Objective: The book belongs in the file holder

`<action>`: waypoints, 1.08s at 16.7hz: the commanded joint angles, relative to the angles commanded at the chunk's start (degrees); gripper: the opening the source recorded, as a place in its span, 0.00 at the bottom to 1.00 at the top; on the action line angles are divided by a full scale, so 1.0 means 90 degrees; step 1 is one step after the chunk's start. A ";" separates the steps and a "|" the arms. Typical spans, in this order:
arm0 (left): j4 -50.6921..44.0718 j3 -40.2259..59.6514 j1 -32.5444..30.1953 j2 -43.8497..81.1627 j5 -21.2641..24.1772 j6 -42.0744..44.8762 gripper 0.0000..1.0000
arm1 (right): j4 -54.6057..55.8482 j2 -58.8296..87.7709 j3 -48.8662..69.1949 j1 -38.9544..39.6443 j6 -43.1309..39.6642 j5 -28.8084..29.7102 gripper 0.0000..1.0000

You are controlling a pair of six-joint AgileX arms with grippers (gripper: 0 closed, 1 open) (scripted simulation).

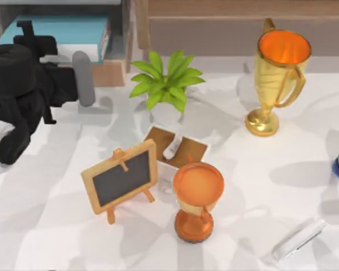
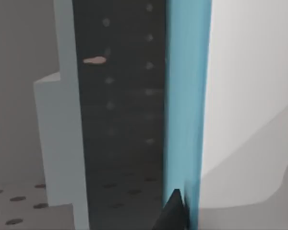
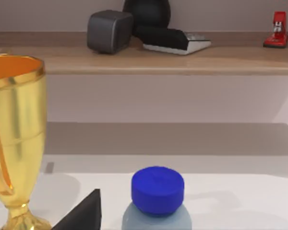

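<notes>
1. Up at eleven o'clock on the tabletop (image 1: 56,237), the book (image 1: 62,29) lies inside the grey file holder (image 1: 123,34), teal cover up.
2. AgileX's left gripper (image 1: 28,28) sits over the book's near corner; whether it is clenched or released I cannot tell.
3. At the left wrist, the teal cover stands beside the holder's wall (image 2: 62,143).
4. Right arm is parked near a blue-capped bottle (image 3: 157,201) at three o'clock, beside the gold trophy (image 1: 277,79).
</notes>
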 joint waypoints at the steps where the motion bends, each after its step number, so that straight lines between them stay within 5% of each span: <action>1: -0.0007 -0.0025 -0.0027 -0.0015 -0.0011 0.0001 0.00 | 0.0000 0.0000 0.0000 0.0000 0.0000 0.0000 1.00; 13: -0.0081 0.0750 0.0102 0.0665 0.0109 0.0027 0.00 | 0.0000 0.0000 0.0000 0.0000 0.0000 0.0000 1.00; 18: -0.0081 0.0750 0.0102 0.0665 0.0109 0.0027 0.38 | 0.0000 0.0000 0.0000 0.0000 0.0000 0.0000 1.00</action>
